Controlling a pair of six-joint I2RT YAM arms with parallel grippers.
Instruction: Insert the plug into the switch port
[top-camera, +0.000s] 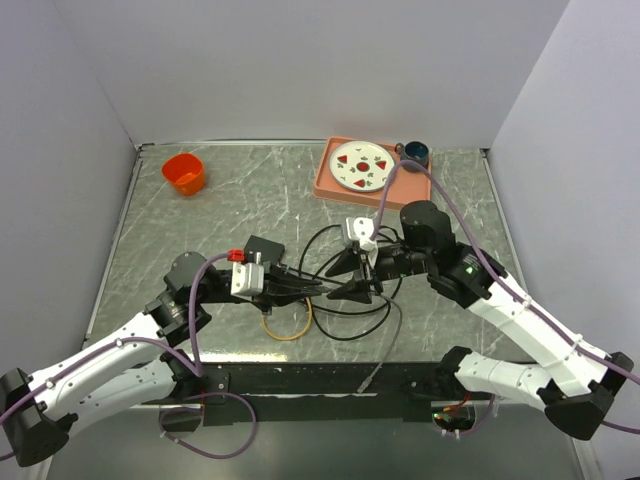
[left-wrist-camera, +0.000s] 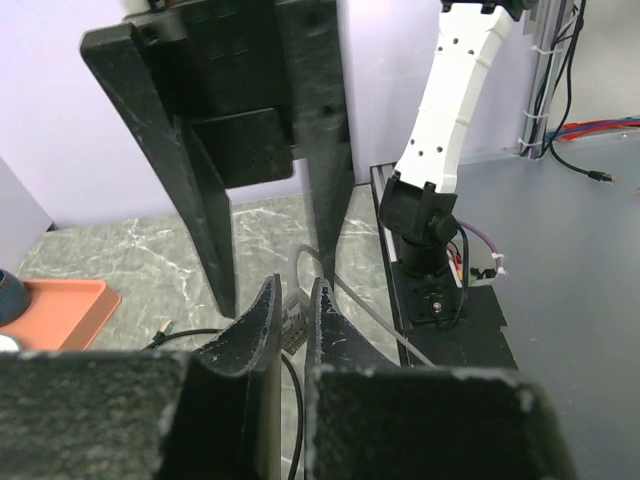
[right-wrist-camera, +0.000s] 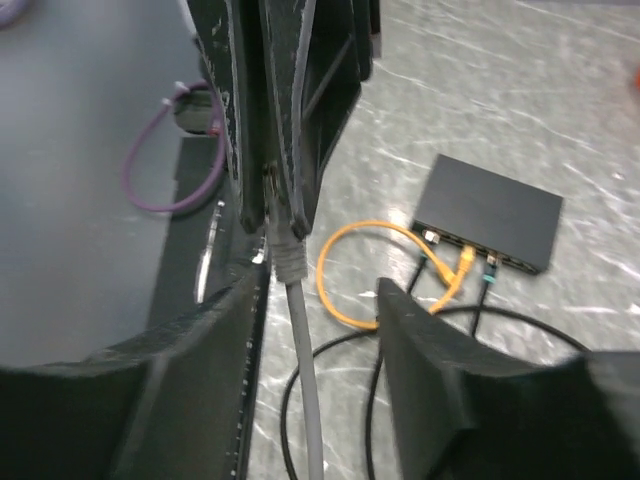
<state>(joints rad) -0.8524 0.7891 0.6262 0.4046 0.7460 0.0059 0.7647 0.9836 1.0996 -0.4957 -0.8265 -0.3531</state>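
Note:
The switch (top-camera: 265, 247) is a flat black box on the marble table; in the right wrist view (right-wrist-camera: 490, 210) its port side (right-wrist-camera: 452, 247) faces me, with a yellow and two black cables plugged in. My left gripper (top-camera: 322, 289) is shut on the clear plug (left-wrist-camera: 293, 328) of a grey cable (right-wrist-camera: 300, 350), held above the table right of the switch. My right gripper (right-wrist-camera: 320, 280) is open, facing the left one, its fingers (left-wrist-camera: 200, 200) on either side of the grey cable without touching it.
A yellow cable loop (top-camera: 285, 325) and black cable loops (top-camera: 340, 312) lie below the grippers. A salmon-pink tray (top-camera: 330, 180) with a plate, a blue cup (top-camera: 415, 152) and an orange cup (top-camera: 185, 173) stand at the back.

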